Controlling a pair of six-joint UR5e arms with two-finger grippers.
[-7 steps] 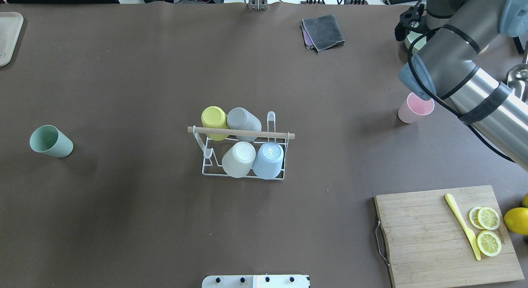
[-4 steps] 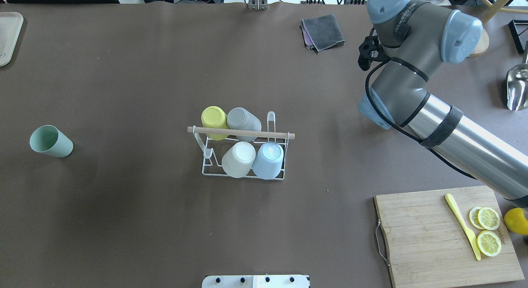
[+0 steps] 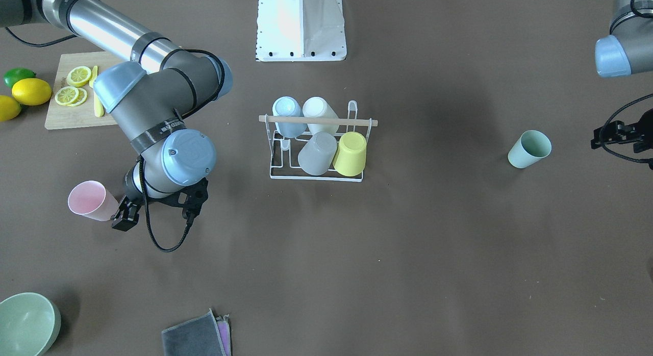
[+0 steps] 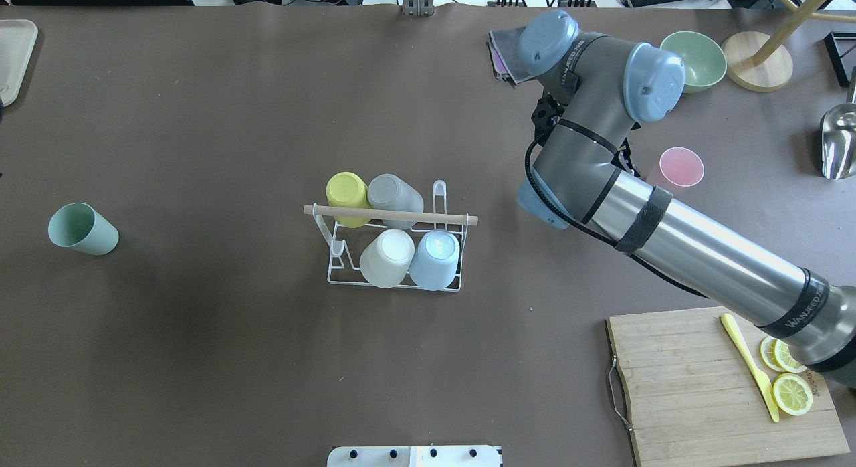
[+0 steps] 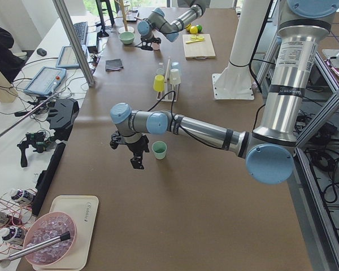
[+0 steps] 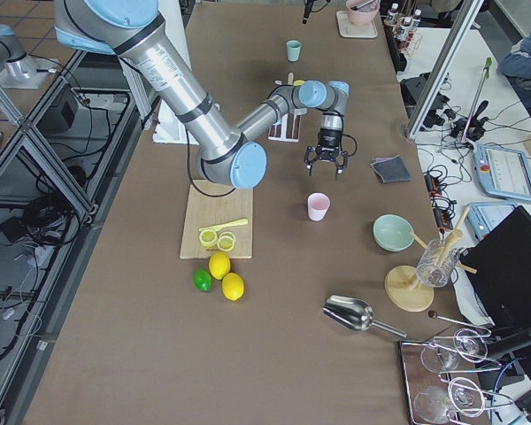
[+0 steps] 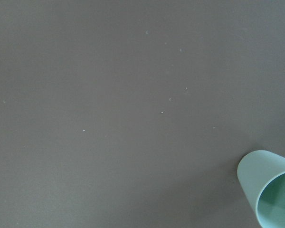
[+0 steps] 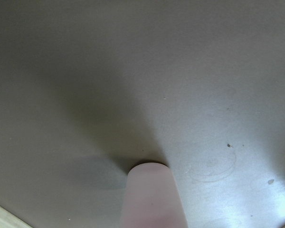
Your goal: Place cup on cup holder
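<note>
Tabletop [image 4: 200, 119] viewed from overhead, left to right. Green cup [image 4: 81, 229] stands mouth up at the far left. The left gripper [image 5: 129, 151] hangs near it without touching it, and its jaws are apart. Cup holder [image 4: 401, 217] sits at centre and carries four inverted cups: yellow cup [image 4: 347, 190] and grey cup [image 4: 394, 194] in the far row, white cup [image 4: 388, 256] and blue cup [image 4: 435, 258] in the near row. Right arm [image 4: 702, 253] extends in from the lower right. The right gripper [image 6: 326, 164] hangs above the tabletop with jaws apart and empty, near the pink cup [image 4: 681, 167]. The pink cup stands mouth up, well apart from the cup holder. Cutting board [image 4: 695, 387] with lemon slices [image 4: 792, 393] lies at the near right.
</note>
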